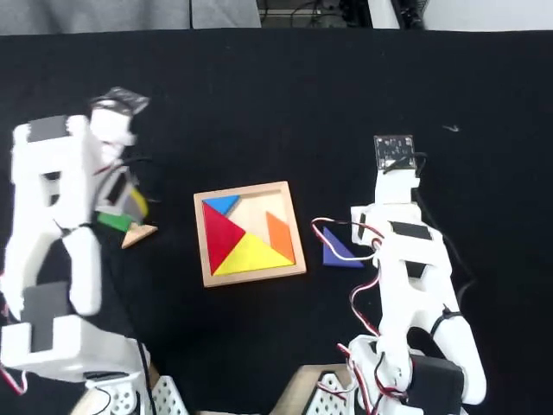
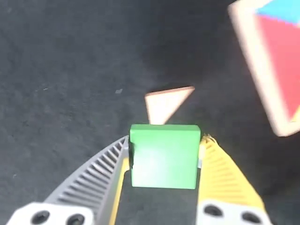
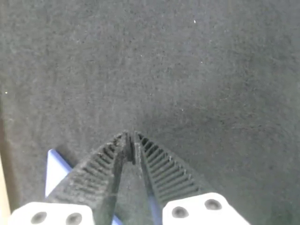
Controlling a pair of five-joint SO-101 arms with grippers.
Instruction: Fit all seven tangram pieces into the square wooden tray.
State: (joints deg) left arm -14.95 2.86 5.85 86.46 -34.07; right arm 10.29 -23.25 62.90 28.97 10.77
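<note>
The square wooden tray (image 1: 205,259) lies mid-table and holds a small blue triangle (image 1: 221,204), a red triangle (image 1: 220,233), a yellow triangle (image 1: 252,256) and an orange piece (image 1: 280,235). My left gripper (image 2: 164,140) is shut on the green square (image 2: 164,155), left of the tray; the green square (image 1: 114,222) hangs just above the cloth. A pale wooden triangle (image 1: 138,233) lies beside it, also the pale triangle (image 2: 165,104). A corner of the tray (image 2: 262,79) shows nearby. My right gripper (image 3: 130,140) is shut and holds nothing, next to the dark blue triangle (image 1: 339,251), whose edge (image 3: 54,171) shows.
Black cloth covers the whole table. Red and white cables (image 1: 341,229) loop over the dark blue triangle by the right arm. The arm bases (image 1: 112,380) stand along the near edge. Open cloth stretches behind the tray and to the far right.
</note>
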